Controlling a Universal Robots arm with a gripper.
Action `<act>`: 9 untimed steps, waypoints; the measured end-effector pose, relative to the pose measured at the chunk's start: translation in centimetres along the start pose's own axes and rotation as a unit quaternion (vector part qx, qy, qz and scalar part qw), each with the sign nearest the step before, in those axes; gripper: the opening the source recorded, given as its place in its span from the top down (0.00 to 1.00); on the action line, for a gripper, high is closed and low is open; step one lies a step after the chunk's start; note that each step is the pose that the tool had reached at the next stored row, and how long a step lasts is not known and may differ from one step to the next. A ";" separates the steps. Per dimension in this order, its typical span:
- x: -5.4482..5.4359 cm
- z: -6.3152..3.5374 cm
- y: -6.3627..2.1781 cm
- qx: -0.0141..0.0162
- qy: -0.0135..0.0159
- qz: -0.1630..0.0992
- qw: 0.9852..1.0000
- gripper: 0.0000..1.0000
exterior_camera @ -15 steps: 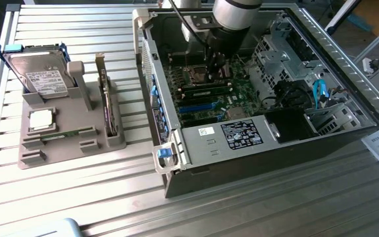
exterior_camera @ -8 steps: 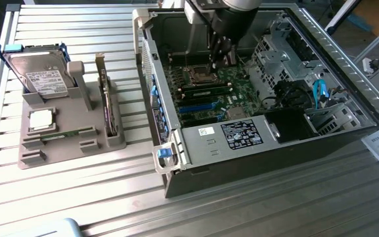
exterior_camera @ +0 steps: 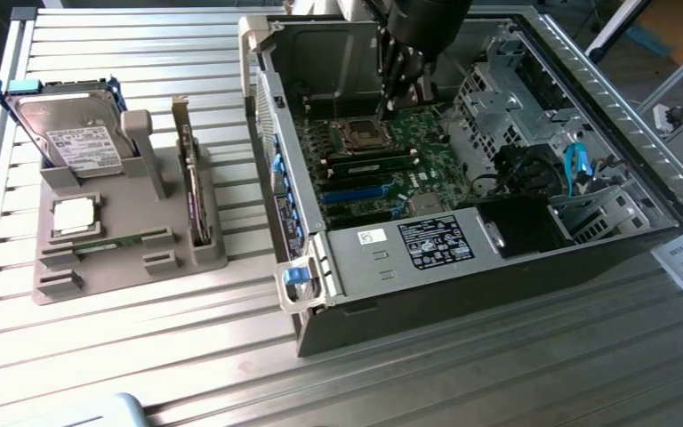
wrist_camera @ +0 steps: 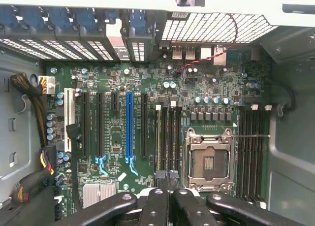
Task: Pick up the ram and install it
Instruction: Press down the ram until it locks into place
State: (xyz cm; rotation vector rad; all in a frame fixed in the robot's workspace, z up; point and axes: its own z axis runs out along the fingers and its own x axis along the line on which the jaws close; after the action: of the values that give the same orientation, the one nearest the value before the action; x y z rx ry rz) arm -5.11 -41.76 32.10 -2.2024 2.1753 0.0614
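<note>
Shows the gripper (exterior_camera: 397, 105) lowered into the open computer case (exterior_camera: 626, 160), above the green motherboard (exterior_camera: 430, 147) and just past the processor socket (exterior_camera: 355, 133) as seen in the exterior view. Shows its two black fingers (wrist_camera: 157, 196) pressed together, fully closed, with nothing visible between them; cannot tell whether the tips touch the board. Places those tips, in the wrist view, at the end of the bank of dark memory slots (wrist_camera: 167, 137) beside the socket (wrist_camera: 209, 159).

Puts the ram (exterior_camera: 372, 164), a long narrow green stick, lying in the slots just beside the socket on the motherboard, on the side away from the gripper and apart from it. Cannot tell whether fully seated.

Leaves the case lying on its side on a ribbed metal table (exterior_camera: 140, 356). Sets a grey holder (exterior_camera: 116, 267) on the table towards the exterior view's left, well apart from the case. Holds a silver hard drive (exterior_camera: 75, 142) propped upright, an expansion card (exterior_camera: 188, 182) standing on edge, a square chip (exterior_camera: 75, 215) lying flat, and a thin green strip (exterior_camera: 118, 242) in a low groove.
</note>
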 end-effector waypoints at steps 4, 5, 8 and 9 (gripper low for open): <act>0.0 0.00 0.00 0.000 0.000 0.000 1.000 0.89; 0.0 0.00 0.00 0.000 0.000 0.000 1.000 0.89; 0.0 0.00 0.00 0.000 0.000 0.000 1.000 0.89; 0.0 0.00 0.00 0.000 0.000 0.000 1.000 0.89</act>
State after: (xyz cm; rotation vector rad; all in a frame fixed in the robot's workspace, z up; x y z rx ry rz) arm -5.11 -41.76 32.10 -2.2024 2.1754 0.0613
